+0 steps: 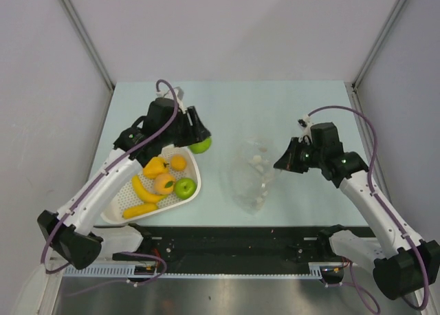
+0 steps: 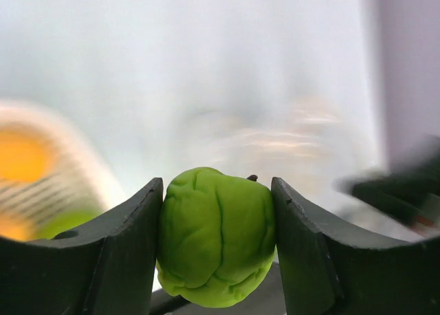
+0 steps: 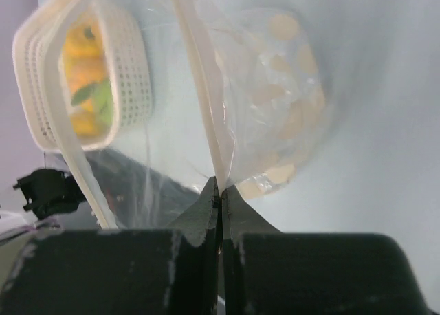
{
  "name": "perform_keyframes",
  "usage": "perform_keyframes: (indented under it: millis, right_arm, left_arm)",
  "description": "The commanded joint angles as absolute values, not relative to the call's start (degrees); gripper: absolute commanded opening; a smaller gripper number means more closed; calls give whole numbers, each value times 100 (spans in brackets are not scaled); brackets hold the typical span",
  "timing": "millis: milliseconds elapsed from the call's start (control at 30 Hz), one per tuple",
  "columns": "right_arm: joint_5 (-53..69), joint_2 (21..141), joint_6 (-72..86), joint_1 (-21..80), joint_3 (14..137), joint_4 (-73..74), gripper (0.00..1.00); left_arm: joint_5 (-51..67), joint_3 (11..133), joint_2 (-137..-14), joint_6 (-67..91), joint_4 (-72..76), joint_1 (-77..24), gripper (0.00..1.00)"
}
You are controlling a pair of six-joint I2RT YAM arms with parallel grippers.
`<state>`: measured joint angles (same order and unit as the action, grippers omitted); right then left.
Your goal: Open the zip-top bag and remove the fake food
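The clear zip-top bag (image 1: 251, 174) lies crinkled at the table's middle; it also fills the right wrist view (image 3: 261, 102). My right gripper (image 1: 280, 165) is shut on the bag's edge by the zip strip (image 3: 221, 184). My left gripper (image 1: 199, 142) is shut on a green bell pepper, held at the far right corner of the white basket; it shows between the fingers in the left wrist view (image 2: 216, 236). Bananas (image 1: 141, 190), orange pieces (image 1: 163, 183) and a green apple (image 1: 185, 187) lie in the basket.
The white perforated basket (image 1: 194, 174) stands at the left of the bag; it also shows in the right wrist view (image 3: 130, 74). A black rail (image 1: 234, 250) runs along the near table edge. Grey walls close in the table on three sides.
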<state>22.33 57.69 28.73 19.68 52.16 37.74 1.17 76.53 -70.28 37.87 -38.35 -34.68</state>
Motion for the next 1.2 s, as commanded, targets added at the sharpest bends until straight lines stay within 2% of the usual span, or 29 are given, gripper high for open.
perform_keyframes:
  millis: [0,300,467,633,733,767,833,867,900,933,1033,1167]
  right_arm:
    - [1890,5959,2312,1653,5879,4174,0]
    - [1066,6784,1609,1354,7013,4666,0]
    - [519,7241,1538,1345,7303,4694,0]
    - [755,7681,1547,1362,7400,4439,0]
    - [1098,7926,1591,1380,7488,4193,3]
    - [1168,7989,1608,1406,7532,4123,4]
    - [1265,8216,1670,1467,7664,4061,5]
    - [1327,8279,1713,1476,7699,3956,7]
    - [1510,8358,1853,1477,7717,3894,8]
    - [1625,8428,1924,1477,7752,3824,9]
    - [1837,8718,2153,1468,7900,3630,20]
    - [1391,9034,1978,1398,8287,3726,39]
  left_arm:
    - [-1167,6744,-7163,4008,-4974,-2578,0]
    - [-2864,6109,-7023,5026,-5949,-1610,0]
    - [-2725,5609,-7013,5248,-5812,-1205,2]
    - [-2233,5256,-7364,4791,-5335,-888,5]
    - [-2101,5238,-7620,4624,-5247,-756,17]
    - [-2083,5256,-7672,4623,-5273,-747,35]
    - [-2100,5265,-7664,4667,-5308,-738,54]
    - [-2135,5273,-7647,4702,-5361,-738,69]
    - [-2153,5300,-7620,4754,-5396,-738,72]
    - [-2179,5326,-7603,4772,-5440,-738,86]
    - [-2206,5493,-7480,4729,-5563,-738,92]
    - [-2127,5835,-7217,4536,-5660,-756,95]
